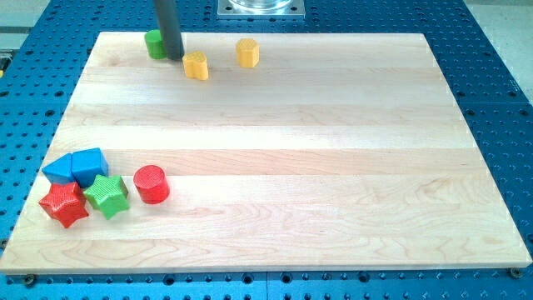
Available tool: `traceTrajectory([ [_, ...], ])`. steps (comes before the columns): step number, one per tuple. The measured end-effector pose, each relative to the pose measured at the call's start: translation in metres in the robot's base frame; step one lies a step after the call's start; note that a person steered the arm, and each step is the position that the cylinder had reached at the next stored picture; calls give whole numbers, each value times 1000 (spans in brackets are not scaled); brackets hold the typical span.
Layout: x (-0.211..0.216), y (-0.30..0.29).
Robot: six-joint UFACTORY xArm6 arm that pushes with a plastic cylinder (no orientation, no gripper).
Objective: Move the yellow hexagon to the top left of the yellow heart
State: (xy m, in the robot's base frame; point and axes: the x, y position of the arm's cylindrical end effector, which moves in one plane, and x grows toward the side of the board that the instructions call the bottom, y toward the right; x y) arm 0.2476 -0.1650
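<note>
The yellow hexagon (247, 52) stands near the board's top edge, left of centre. The yellow heart (196, 65) lies to its left and slightly lower, with a gap between them. My tip (173, 57) rests on the board just left of the yellow heart, apart from it. The rod stands against the right side of a green block (153, 43) and hides part of it. The hexagon is to the right of the heart, well away from my tip.
A cluster sits at the board's bottom left: two blue blocks (58, 170) (90, 164), a red star (64, 204), a green star (107, 196) and a red cylinder (151, 184). A metal mount (261, 7) sits beyond the top edge of the wooden board (333, 167).
</note>
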Motion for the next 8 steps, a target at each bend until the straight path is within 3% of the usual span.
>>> traceTrajectory([
  [2,-31,-30],
  [3,-20,-26],
  [6,-3,222],
  [8,25,206],
])
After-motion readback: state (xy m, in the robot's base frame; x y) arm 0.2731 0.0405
